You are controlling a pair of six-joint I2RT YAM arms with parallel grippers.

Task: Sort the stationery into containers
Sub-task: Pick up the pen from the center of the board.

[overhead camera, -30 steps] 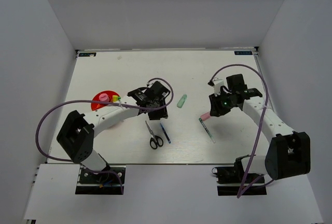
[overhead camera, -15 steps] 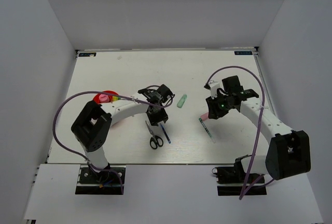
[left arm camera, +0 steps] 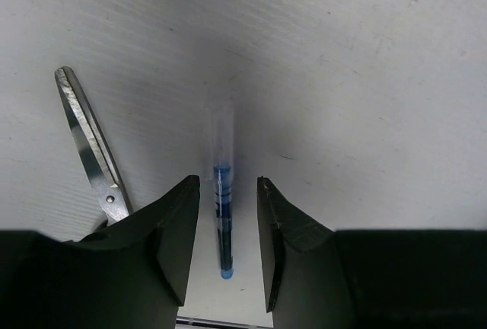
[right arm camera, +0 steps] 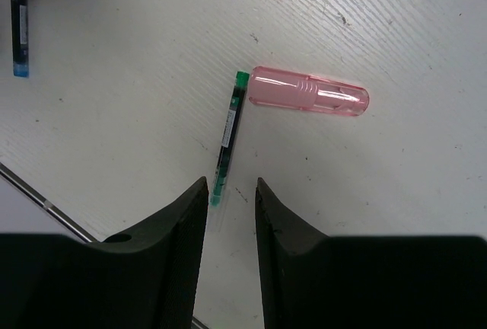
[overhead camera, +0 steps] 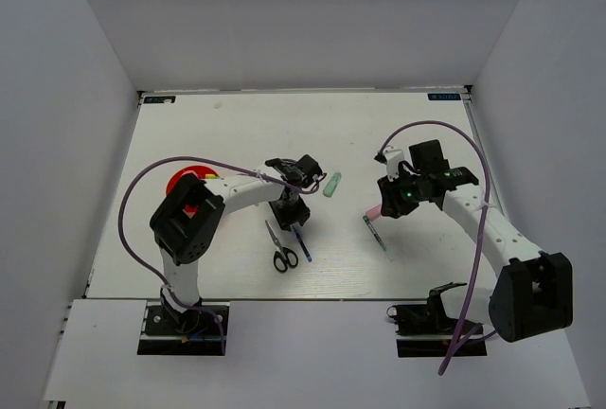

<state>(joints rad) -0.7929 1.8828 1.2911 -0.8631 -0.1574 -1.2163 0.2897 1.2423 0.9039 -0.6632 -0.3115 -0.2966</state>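
Left wrist view: left claw point(left arm camera: 227, 184), spread apart, straddles the blue pen point(left arm camera: 221, 226), likely mid-pickup; next it must clamp, lift and carry it to the red cup point(overhead camera: 177, 184).

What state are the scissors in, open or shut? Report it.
Shut. The scissors show both blades closed together into one narrow strip ending in a single tip; the top view agrees.

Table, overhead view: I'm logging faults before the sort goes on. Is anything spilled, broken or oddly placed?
Nothing stands out. The scissors, blue pen, pale green highlighter, pink highlighter and green-capped marker lie loose on the table, none visibly damaged. The red cup sits at the left, partly hidden by the left arm.
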